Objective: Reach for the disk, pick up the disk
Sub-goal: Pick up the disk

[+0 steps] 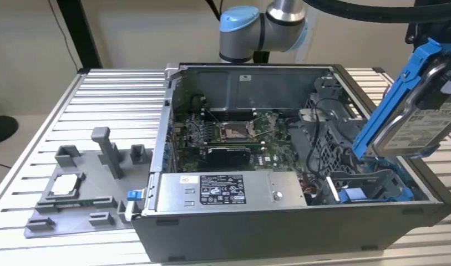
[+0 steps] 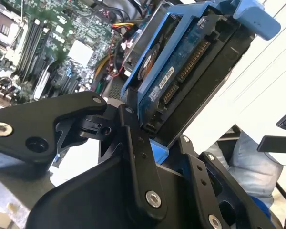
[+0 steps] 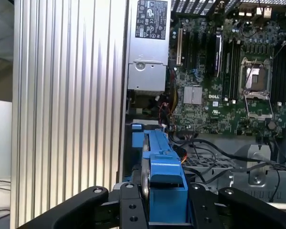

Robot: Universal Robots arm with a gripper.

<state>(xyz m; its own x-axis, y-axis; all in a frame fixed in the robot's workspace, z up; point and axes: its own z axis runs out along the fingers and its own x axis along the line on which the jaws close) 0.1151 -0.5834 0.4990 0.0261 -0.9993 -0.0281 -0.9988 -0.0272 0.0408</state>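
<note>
The disk [image 1: 416, 119], a silver drive with a white label in a blue plastic carrier, hangs tilted above the drive bay [image 1: 369, 185] at the exterior view's right end of the open computer case [image 1: 284, 221]. My gripper [image 3: 164, 193] is shut on the disk, with one black finger on each side of the blue carrier [image 3: 161, 162]. In the second wrist view the disk's connector end [image 2: 190, 64] stands between the fingers [image 2: 133, 138], lifted clear of the case.
The case lies open on a ribbed aluminium table [image 1: 114, 97], showing the motherboard [image 1: 229, 136] and power supply [image 1: 225, 191]. A grey fixture [image 1: 81, 183] with a small silver chip [image 1: 65, 184] sits to the exterior view's left. A blue bracket [image 1: 355, 195] lies in the bay.
</note>
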